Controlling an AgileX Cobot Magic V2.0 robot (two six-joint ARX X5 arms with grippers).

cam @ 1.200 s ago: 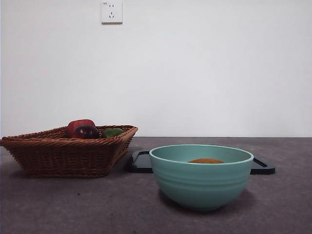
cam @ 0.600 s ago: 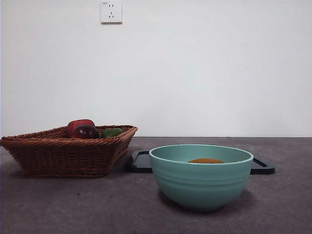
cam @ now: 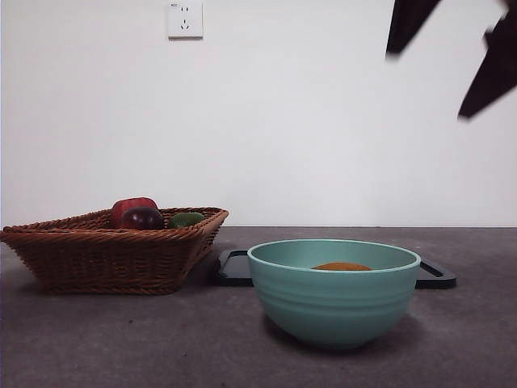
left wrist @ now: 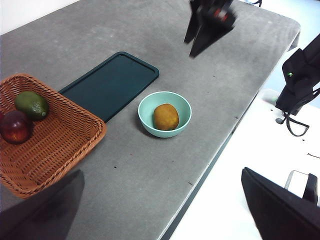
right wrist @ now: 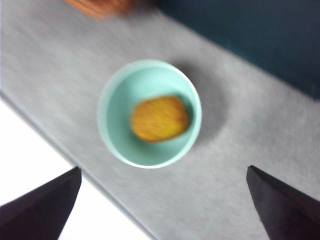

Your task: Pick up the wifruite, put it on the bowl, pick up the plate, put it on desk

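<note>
Wifruite (right wrist: 160, 119) sits inside the teal bowl (right wrist: 111, 105), on the desk (left wrist: 150, 30).
Right gripper (cam: 452, 56) hangs high above it, jaws wide apart and empty; left gripper (left wrist: 165, 210) waits farther off, jaws spread too.

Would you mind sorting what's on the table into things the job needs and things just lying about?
Job: wifruite, in the bowl; dark tray; desk; right gripper, above the bowl.
Lying about: wicker basket, green fruit, dark purple fruit, wall socket.
</note>
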